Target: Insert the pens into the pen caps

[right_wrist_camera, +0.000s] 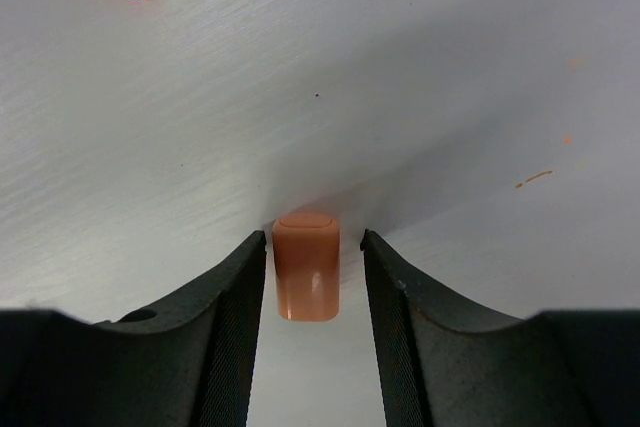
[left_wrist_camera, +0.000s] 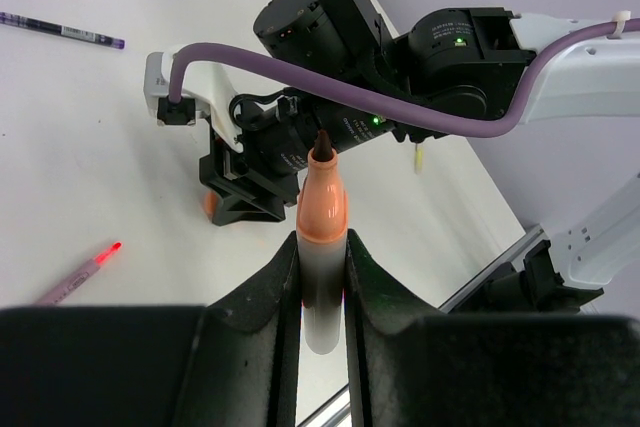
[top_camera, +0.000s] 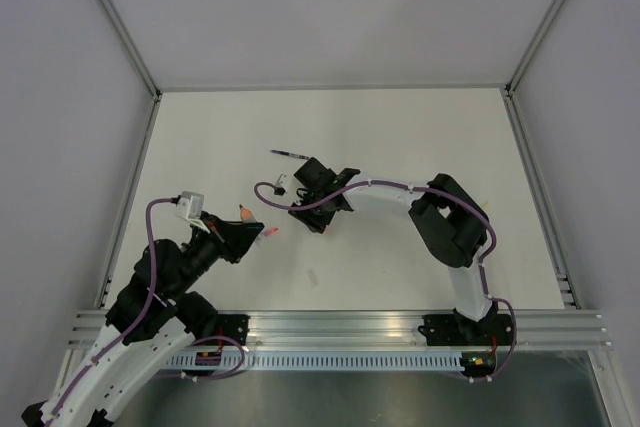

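My left gripper (top_camera: 243,227) (left_wrist_camera: 322,252) is shut on a pen (left_wrist_camera: 322,217) with a pale barrel, an orange nose and a dark tip, held above the table and pointing away from the right arm. My right gripper (top_camera: 306,217) (right_wrist_camera: 313,252) is down at the table. Its jaws are open on either side of an orange-red pen cap (right_wrist_camera: 306,267), with small gaps. The cap also peeks out in the left wrist view (left_wrist_camera: 208,203). A red-pink pen (top_camera: 270,233) (left_wrist_camera: 80,274) lies between the grippers. A dark purple pen (top_camera: 290,154) (left_wrist_camera: 60,30) lies farther back. A pale yellow pen end (left_wrist_camera: 420,158) shows behind the right arm.
The right arm (top_camera: 440,212) arches across the middle of the table, with its purple cable (left_wrist_camera: 350,97) looping beyond the held pen. An aluminium rail (top_camera: 350,327) runs along the near edge. Grey walls enclose the table's left, far and right sides.
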Robot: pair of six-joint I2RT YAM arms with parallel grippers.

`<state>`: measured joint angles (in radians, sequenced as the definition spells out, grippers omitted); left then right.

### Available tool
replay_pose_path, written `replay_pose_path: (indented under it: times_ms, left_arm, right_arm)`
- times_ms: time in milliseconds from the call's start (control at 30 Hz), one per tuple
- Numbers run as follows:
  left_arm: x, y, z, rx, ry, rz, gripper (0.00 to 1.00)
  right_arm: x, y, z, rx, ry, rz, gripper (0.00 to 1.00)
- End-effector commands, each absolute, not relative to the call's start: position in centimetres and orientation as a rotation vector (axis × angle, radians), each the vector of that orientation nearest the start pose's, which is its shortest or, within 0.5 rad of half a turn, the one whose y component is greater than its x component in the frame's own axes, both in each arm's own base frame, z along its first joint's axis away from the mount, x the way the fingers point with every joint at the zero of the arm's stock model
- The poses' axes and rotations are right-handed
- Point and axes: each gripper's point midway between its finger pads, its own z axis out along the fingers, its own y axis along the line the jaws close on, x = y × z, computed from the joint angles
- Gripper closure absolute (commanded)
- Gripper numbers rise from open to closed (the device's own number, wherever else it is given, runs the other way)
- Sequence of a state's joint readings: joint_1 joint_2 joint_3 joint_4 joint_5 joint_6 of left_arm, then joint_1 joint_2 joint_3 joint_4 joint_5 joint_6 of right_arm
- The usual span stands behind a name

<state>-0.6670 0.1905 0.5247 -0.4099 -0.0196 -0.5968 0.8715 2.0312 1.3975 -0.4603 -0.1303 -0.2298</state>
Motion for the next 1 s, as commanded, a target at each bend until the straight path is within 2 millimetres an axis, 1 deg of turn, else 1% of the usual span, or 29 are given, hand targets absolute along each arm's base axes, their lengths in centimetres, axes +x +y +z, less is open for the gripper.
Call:
replay_pose_path:
  times_ms: [0, 133, 333, 433, 467, 533, 567, 600, 633, 667, 733, 767, 800, 867, 900, 967]
  left_arm:
    - [15.8, -15.4, 26.3, 0.031, 1.692, -0.985, 0.98]
    - [16.0, -15.5, 25.9, 0.030, 1.704, -0.979, 0.98]
    - [15.9, -16.2, 25.8, 0.053, 1.711, -1.007, 0.98]
    - [16.0, -16.4, 25.9, 0.058, 1.711, -1.015, 0.98]
    - [16.0, -16.5, 25.9, 0.058, 1.714, -1.013, 0.98]
    - [16.2, -16.7, 25.7, 0.063, 1.717, -1.017, 0.98]
    - [16.3, -16.8, 25.4, 0.064, 1.723, -1.014, 0.98]
    - [16.4, -16.9, 25.2, 0.068, 1.727, -1.011, 0.98]
    - [16.7, -17.2, 24.9, 0.075, 1.736, -1.007, 0.98]
    - [16.8, -17.3, 24.7, 0.077, 1.743, -1.007, 0.98]
    - [17.1, -18.0, 23.6, 0.102, 1.784, -1.006, 0.98]
    - [17.2, -18.2, 23.6, 0.105, 1.786, -1.007, 0.98]
    - [17.2, -18.4, 23.4, 0.118, 1.796, -1.009, 0.98]
    - [17.4, -18.8, 23.2, 0.130, 1.806, -1.012, 0.98]
    - [17.5, -18.9, 23.1, 0.131, 1.806, -1.013, 0.98]
    - [17.7, -19.2, 22.8, 0.134, 1.813, -1.017, 0.98]
  right_arm:
    - [26.2, 32.7, -1.7, -1.486, 2.433, 0.298, 0.50]
    - [26.5, 32.3, -2.0, -1.472, 2.451, 0.255, 0.52]
    - [26.5, 31.5, -2.5, -1.458, 2.473, 0.205, 0.55]
    - [26.7, 31.4, -2.3, -1.445, 2.469, 0.193, 0.64]
    - [26.7, 31.3, -2.4, -1.444, 2.472, 0.190, 0.70]
    - [26.9, 31.5, -1.9, -1.421, 2.468, 0.194, 0.78]
    - [27.2, 31.7, -1.5, -1.405, 2.459, 0.194, 0.87]
    - [27.4, 31.9, -1.2, -1.380, 2.464, 0.199, 0.92]
    - [27.6, 32.1, -0.6, -1.355, 2.460, 0.204, 0.99]
    - [28.0, 32.2, -0.1, -1.325, 2.465, 0.209, 1.00]
    - [29.4, 32.6, 1.7, -1.214, 2.467, 0.187, 1.00]
    - [30.3, 32.7, 2.8, -1.157, 2.470, 0.184, 1.00]
    - [30.8, 32.7, 3.5, -1.117, 2.473, 0.196, 1.00]
    - [32.0, 33.1, 5.8, -0.987, 2.473, 0.266, 1.00]
    - [32.4, 33.1, 6.6, -0.949, 2.471, 0.286, 1.00]
    - [33.5, 33.3, 9.1, -0.834, 2.446, 0.322, 1.00]
